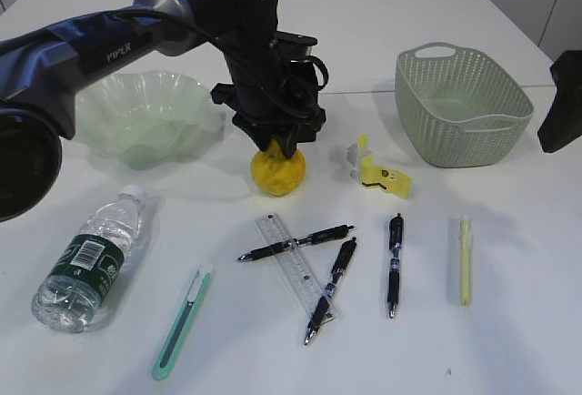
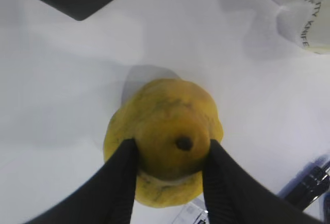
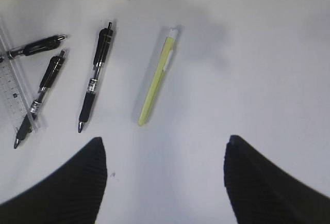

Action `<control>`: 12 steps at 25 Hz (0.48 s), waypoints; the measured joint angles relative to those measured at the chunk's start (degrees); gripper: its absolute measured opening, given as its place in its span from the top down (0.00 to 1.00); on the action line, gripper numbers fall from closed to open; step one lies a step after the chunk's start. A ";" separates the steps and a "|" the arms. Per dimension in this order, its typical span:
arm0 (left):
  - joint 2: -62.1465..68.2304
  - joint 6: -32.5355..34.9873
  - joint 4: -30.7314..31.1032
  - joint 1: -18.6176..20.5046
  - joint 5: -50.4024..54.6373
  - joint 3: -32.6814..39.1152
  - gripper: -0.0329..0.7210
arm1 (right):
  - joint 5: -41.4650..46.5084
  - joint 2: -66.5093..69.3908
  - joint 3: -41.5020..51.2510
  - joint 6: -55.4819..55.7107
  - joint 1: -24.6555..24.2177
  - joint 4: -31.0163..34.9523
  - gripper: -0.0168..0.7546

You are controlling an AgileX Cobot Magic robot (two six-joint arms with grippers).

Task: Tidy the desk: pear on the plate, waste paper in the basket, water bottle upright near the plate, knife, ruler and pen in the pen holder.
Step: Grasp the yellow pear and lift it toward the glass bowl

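A yellow pear [image 1: 278, 175] sits on the white table, just right of the green wavy plate [image 1: 150, 117]. My left gripper [image 1: 275, 147] comes down on it from above and is shut on it; the left wrist view shows both black fingers [image 2: 121, 177] pressed against the sides of the pear [image 2: 165, 110]. The water bottle [image 1: 91, 263] lies on its side at the front left. A teal knife [image 1: 185, 322], a clear ruler [image 1: 293, 263] and black pens [image 1: 395, 263] lie in front. Waste paper [image 1: 377, 172] lies left of the green basket [image 1: 462, 104]. My right gripper [image 3: 165, 144] hangs open over bare table. The pen holder stands behind my left gripper, partly hidden by it.
A yellow-green pen [image 1: 465, 258] lies alone at the front right, and it also shows in the right wrist view as the pen [image 3: 156, 77]. Two black pens [image 1: 332, 290] cross over the ruler. The right arm [image 1: 564, 104] shows as a dark shape at the right edge.
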 joint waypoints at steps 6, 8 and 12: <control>-1.10 -1.35 -0.83 0.00 0.00 0.00 0.59 | 1.07 0.00 0.00 0.00 0.00 0.19 0.26; -1.47 -1.60 -1.06 0.00 0.00 0.00 0.59 | 1.43 0.00 0.00 0.00 0.00 0.19 0.26; -2.77 -1.86 -2.01 0.00 0.10 0.00 0.59 | 2.27 0.00 0.00 0.00 0.00 0.19 0.26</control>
